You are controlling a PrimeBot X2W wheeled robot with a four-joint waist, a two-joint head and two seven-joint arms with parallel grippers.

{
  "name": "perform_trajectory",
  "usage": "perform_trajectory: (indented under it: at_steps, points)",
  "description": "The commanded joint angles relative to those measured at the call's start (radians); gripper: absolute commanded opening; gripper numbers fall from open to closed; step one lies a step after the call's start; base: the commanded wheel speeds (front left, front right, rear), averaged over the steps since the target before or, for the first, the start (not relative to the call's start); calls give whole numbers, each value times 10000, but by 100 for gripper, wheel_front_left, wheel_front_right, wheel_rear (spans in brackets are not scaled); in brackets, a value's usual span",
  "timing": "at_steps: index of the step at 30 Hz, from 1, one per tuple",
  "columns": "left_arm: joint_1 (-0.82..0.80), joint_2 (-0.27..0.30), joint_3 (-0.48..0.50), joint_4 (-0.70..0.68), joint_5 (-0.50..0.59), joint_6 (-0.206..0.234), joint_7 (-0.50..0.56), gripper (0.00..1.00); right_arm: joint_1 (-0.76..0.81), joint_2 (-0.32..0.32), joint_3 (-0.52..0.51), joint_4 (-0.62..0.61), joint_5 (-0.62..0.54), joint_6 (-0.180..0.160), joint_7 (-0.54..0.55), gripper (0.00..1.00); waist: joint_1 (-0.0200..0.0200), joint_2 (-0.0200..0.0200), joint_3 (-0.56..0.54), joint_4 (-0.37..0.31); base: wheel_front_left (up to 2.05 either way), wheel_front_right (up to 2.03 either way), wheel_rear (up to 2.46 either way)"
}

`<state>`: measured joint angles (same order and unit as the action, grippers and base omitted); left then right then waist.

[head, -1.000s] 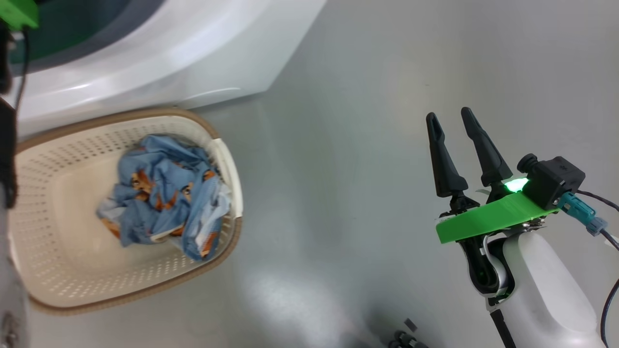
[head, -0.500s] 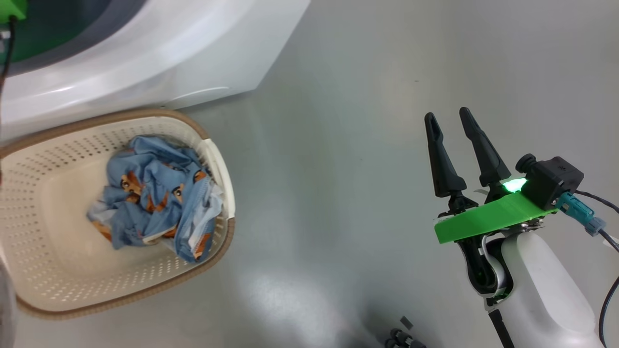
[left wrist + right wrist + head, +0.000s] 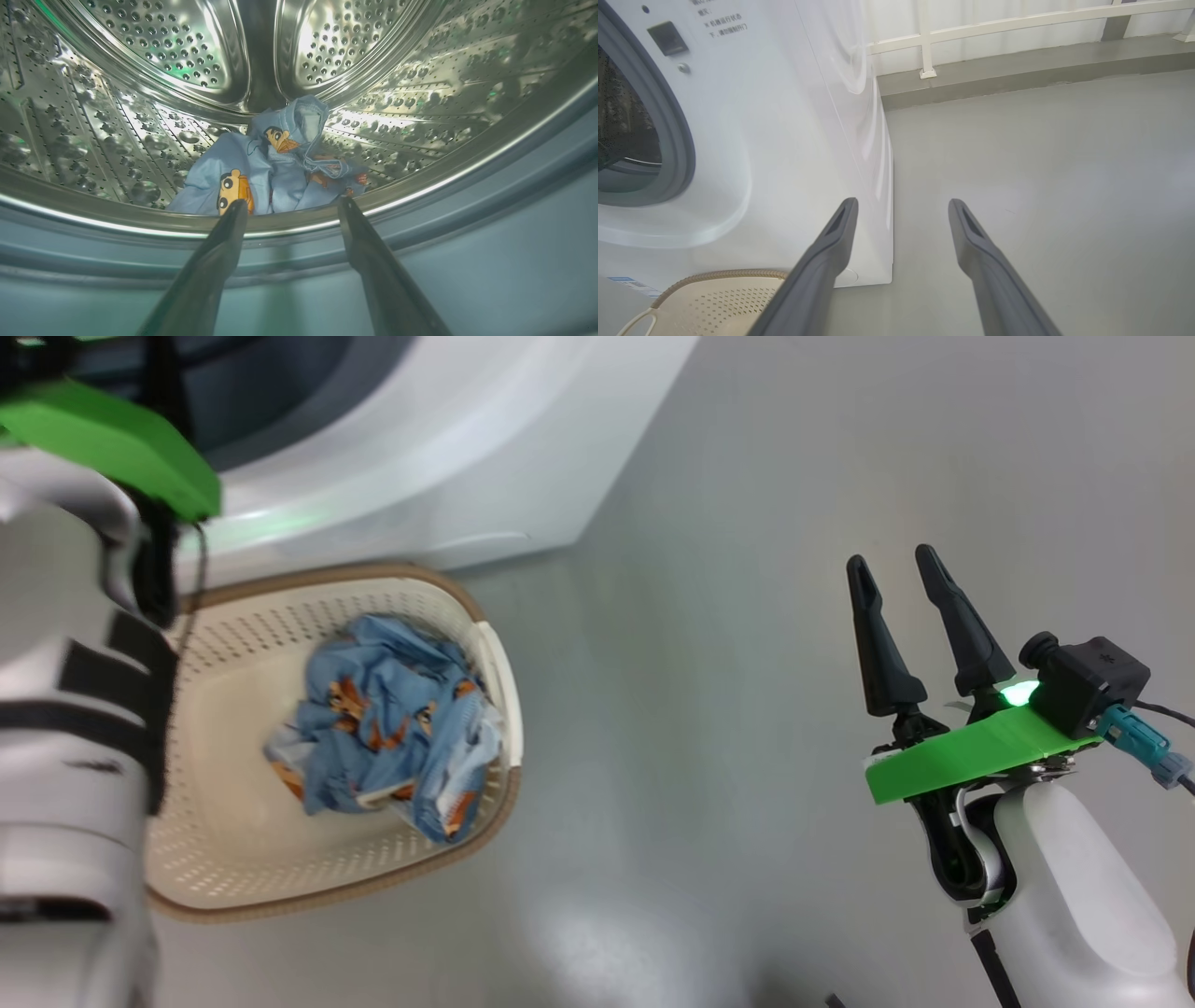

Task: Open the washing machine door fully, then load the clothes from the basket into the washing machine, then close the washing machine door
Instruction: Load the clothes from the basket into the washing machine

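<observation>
Taking the head view first: a cream-white perforated plastic basket with a brown rim band [image 3: 448, 586] sits on the grey floor [image 3: 709, 709], just in front of the big white front-loading washing machine [image 3: 448, 448]. A crumpled heap of light blue clothes printed with orange-brown cartoon figures [image 3: 392, 728] lies against the basket's right-hand end wall. The pale left forearm [image 3: 65, 709] reaches up toward the machine's opening. The right gripper [image 3: 892, 560] hangs over bare floor, well apart from the basket, its fingers spread and empty.

Left wrist view: the left gripper [image 3: 292, 203] stands at the grey rubber gasket [image 3: 467, 233], fingers parted with nothing between them. Beyond their tips a light blue printed garment [image 3: 275, 163] rests on the bottom of the perforated steel drum [image 3: 140, 116], just behind its front lip.

Right wrist view: the right gripper's spread fingers frame the machine's lower front corner, with the basket's rim at the lower left.

Assessment: loading is judged part done. The fabric looks soft, light and limp, and should bunch rather than slip. The best hold is a raised fold at the top of the heap. Trailing ends may catch on the basket rim.
</observation>
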<state>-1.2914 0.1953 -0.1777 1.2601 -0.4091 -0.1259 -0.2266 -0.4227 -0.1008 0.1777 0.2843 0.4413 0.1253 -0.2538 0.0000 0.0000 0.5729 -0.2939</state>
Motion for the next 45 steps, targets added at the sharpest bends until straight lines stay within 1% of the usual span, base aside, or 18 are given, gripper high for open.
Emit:
perform_trajectory:
  at_steps: [1,6,10,16,24,30,45]
  points:
    - [290,220,63,-350,-144,-35,-174,100,114,-137,99,-156,4,54,-80,100,0,0,-520,447,0,0,0]
    - [1359,-4,-23,-1101,-294,-44,-339,100,165,-275,208,-5,77,54,-80,100,0,0,-1191,791,0,0,0]
    - [2354,73,175,-2325,-313,-45,-348,100,266,-355,253,146,146,54,-80,100,0,0,-1678,1022,0,0,0]
    - [4172,15,700,-4239,-80,-44,-350,100,400,-570,191,255,241,54,-80,100,0,0,-2326,1306,0,0,0]
    - [6601,-386,1441,-6353,343,116,-351,100,665,-753,316,417,384,54,-80,100,0,0,-3227,1675,0,0,0]
    - [7999,-674,1861,-7355,475,92,-351,100,832,-862,431,485,471,54,-80,100,0,0,-3741,1883,0,0,0]
    - [9709,-1051,2201,-9025,1005,104,-352,100,1098,-1073,452,540,576,54,-80,100,0,0,-4272,2224,0,0,0]
